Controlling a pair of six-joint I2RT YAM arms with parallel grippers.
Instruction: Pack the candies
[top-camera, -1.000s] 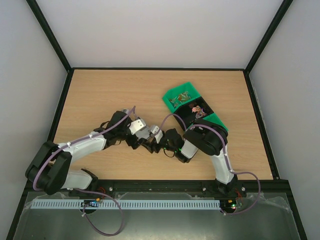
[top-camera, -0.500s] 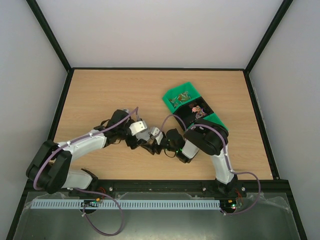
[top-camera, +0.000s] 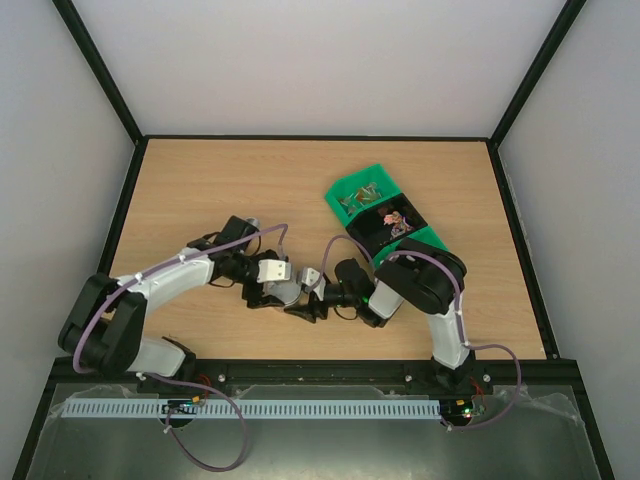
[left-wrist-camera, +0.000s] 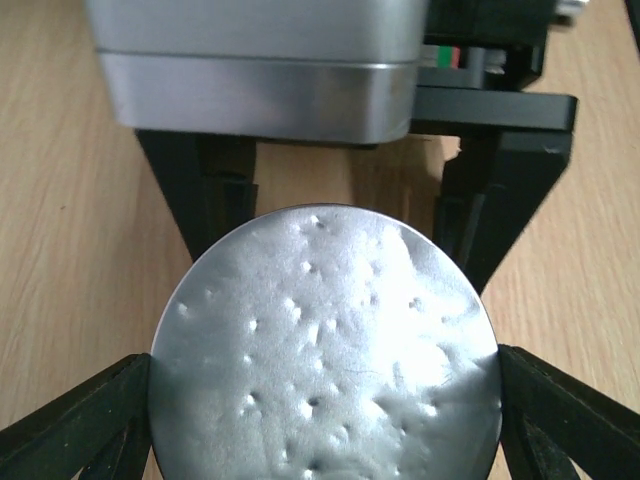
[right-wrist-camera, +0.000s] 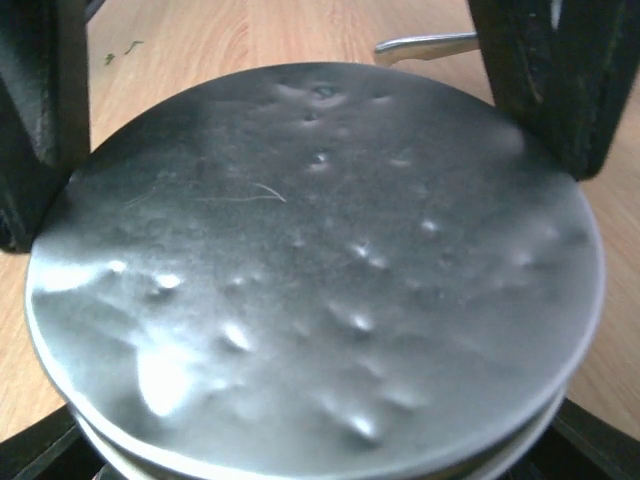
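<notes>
While low over the wooden table (top-camera: 200, 190), pinched from two sides at once: dented round silver lid (left-wrist-camera: 325, 320). Clamped at its rim by left gripper (left-wrist-camera: 325, 400), fingers (left-wrist-camera: 85, 420) spread wide and touching both edges. Gripped likewise from the opposite side by right gripper (right-wrist-camera: 320, 450), jaws set wide against the rim. Well apart, farther back and to the right, inside green bins (top-camera: 437, 242): candies (top-camera: 398, 220), tiny, mixed colours

Soft, even light is falling on the table (top-camera: 200, 180) — shadows showing faint. Wrist views are blurring up close; glare is pooling on the lid (left-wrist-camera: 325, 350).
</notes>
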